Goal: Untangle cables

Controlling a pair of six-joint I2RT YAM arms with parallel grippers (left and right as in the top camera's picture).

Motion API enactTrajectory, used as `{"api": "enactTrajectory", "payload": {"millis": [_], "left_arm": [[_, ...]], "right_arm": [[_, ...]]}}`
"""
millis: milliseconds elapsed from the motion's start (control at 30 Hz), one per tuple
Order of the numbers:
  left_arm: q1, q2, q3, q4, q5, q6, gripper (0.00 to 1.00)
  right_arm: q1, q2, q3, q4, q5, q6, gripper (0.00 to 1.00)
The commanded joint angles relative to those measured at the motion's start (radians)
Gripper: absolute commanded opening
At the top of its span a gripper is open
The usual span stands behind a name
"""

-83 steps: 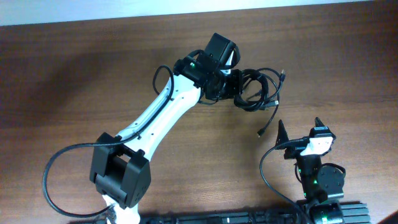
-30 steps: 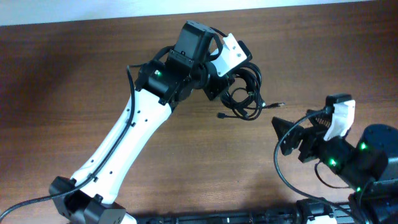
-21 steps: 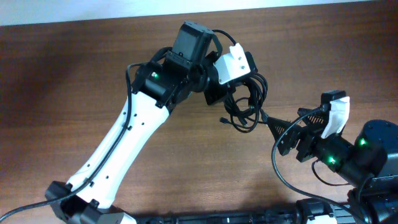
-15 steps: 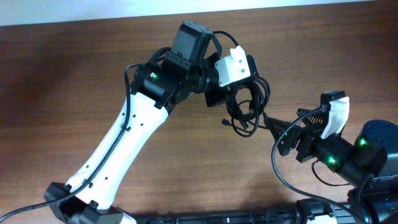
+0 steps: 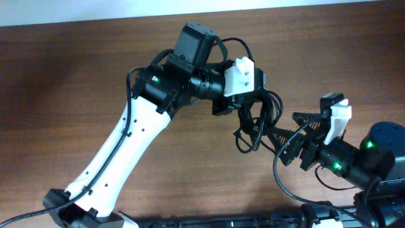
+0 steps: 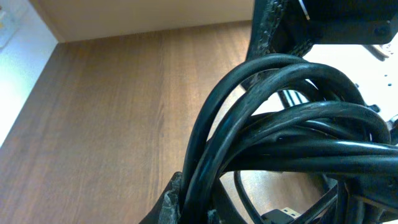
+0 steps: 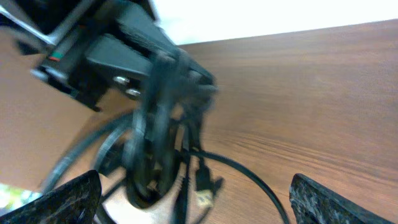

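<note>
Black thin cords (image 5: pixel 256 123), a tangled bundle, hang gripped in the left hand (image 5: pixel 242 101) midway between the wooden table's (image 5: pixel 76 69) far and near edges; right hand (image 5: pixel 288 136) spread wide beside them

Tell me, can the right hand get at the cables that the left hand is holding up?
Probably yes. The right hand is open and points at the cables, which hang off the table from the left hand. Nothing shows between them.
</note>
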Motion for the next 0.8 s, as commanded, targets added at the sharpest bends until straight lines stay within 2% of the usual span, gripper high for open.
{"api": "enactTrajectory", "payload": {"millis": [0,133,233,400,467,767], "left_arm": [[-0.012,-0.034,0.024,0.002,0.047,0.013,0.0],[-0.019,-0.034,0.024,0.002,0.047,0.012,0.0],[-0.034,-0.034,0.024,0.002,0.047,0.013,0.0],[-0.058,-0.034,0.024,0.006,0.047,0.013,0.0],[-0.064,-0.034,0.024,0.006,0.047,0.013,0.0],[-0.064,-0.034,0.024,0.005,0.047,0.012,0.0]], "right_arm": [[0.005,0.0,0.021,0.02,-0.109,-0.018,0.95],[0.005,0.0,0.021,0.029,-0.111,-0.018,0.95],[0.005,0.0,0.021,0.029,-0.111,-0.018,0.86],[0.005,0.0,0.021,0.029,-0.111,-0.018,0.6],[0.005,0.0,0.021,0.029,-0.111,-0.018,0.47],[0.005,0.0,0.021,0.032,-0.11,-0.018,0.06]]}}
